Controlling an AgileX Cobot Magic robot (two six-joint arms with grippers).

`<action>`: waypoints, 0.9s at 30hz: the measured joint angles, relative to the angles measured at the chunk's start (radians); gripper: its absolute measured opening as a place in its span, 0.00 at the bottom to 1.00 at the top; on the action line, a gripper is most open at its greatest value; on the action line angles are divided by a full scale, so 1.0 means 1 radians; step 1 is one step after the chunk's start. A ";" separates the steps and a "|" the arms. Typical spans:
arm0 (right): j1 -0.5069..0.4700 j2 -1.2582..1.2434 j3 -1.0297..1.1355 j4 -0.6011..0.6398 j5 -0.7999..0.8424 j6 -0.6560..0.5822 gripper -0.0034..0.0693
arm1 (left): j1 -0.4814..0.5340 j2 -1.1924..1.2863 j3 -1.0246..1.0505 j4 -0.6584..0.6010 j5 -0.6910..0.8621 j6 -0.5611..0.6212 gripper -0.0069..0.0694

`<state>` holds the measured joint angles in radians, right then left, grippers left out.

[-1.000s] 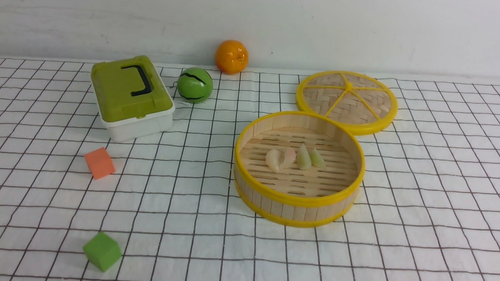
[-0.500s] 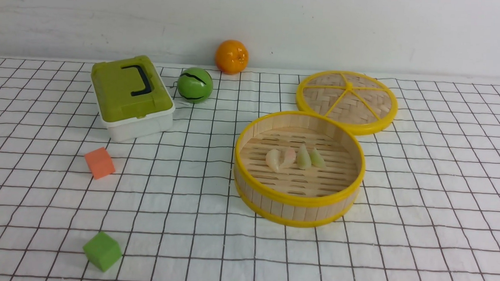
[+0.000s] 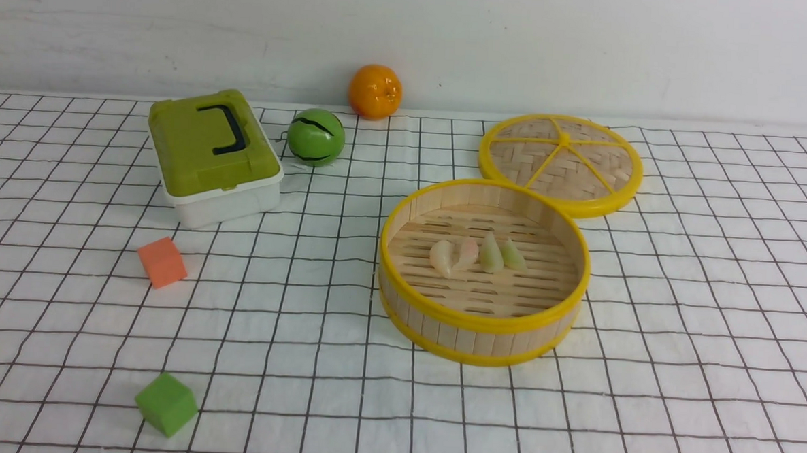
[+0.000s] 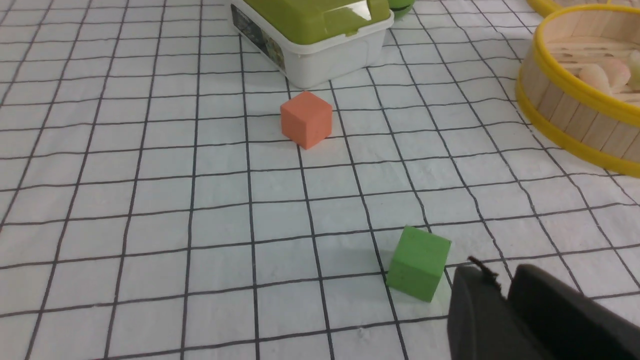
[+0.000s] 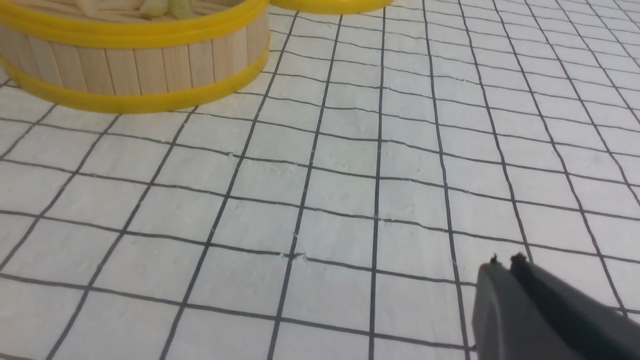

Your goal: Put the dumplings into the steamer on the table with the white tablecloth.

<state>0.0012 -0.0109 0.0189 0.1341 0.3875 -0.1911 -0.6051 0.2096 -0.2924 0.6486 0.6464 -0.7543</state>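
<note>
The steamer (image 3: 480,339) stands right of centre on the white grid tablecloth (image 3: 675,402). All of the dumplings lie side by side on its slatted floor: two pinkish-white (image 3: 451,256) and two yellow-green (image 3: 500,254). My left gripper (image 4: 492,275) is slightly open and empty, low over the cloth beside the green foam cube (image 4: 419,262), far left of the steamer (image 4: 575,115). My right gripper (image 5: 506,261) is shut and empty over bare cloth, near-right of the steamer (image 5: 135,65). Neither gripper's jaws show in the front view.
The woven lid (image 3: 560,162) lies flat behind the steamer, touching its rim. A green-lidded box (image 3: 212,153), a green ball (image 3: 315,137) and an orange (image 3: 375,91) are at the back left. An orange cube (image 3: 161,262) and the green cube (image 3: 165,403) lie on the left.
The dark tip of my left gripper at the front view's bottom-left corner has slid almost out of view. Nothing else has moved.
</note>
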 joint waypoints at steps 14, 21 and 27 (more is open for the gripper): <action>-0.001 0.000 0.000 0.000 0.001 0.000 0.09 | 0.468 -0.218 0.280 -0.571 -0.367 0.465 0.07; -0.001 0.000 0.000 0.000 0.002 0.000 0.10 | 0.496 -0.218 0.322 -0.678 -0.263 0.630 0.07; 0.000 0.000 0.000 0.000 0.002 0.000 0.12 | 0.496 -0.218 0.322 -0.683 -0.258 0.651 0.07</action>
<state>0.0009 -0.0109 0.0189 0.1341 0.3894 -0.1911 -0.1095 -0.0087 0.0295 -0.0344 0.3887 -0.1029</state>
